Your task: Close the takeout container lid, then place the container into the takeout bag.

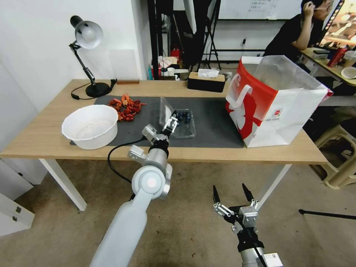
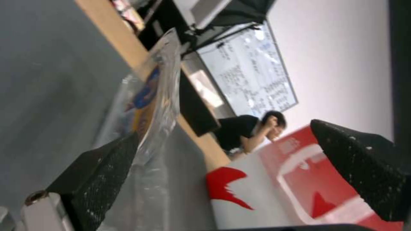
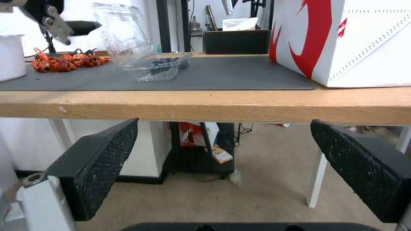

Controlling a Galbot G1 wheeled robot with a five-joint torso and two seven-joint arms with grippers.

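We see the small clear plastic clamshell takeout container (image 1: 182, 124) with dark blueberries lying on the dark grey mat (image 1: 211, 122), near the middle of the light wooden table (image 1: 44, 137). Its clear hinged lid (image 1: 165, 111) stands roughly upright at the container's nine o'clock side, not closed. Our left gripper (image 1: 171, 124) reaches over the table's near edge to the lid. In the left wrist view the lid's edge (image 2: 165, 96) lies against one black textured finger (image 2: 102, 179), while the other finger sits well apart from it, so the jaws are spread and not clamped on anything.

The large boxy red-and-white takeout bag (image 1: 274, 107), with white strap handles and a translucent liner, stands open-topped at three o'clock from the container, well apart from it. A white round bowl (image 1: 90, 126) sits at nine o'clock, with red-orange pieces (image 1: 126, 105) just beyond it.

Our right gripper (image 1: 233, 196) is held level at about table height in front of the table, at five o'clock from the container, its fingers (image 3: 102, 163) wide apart and empty.
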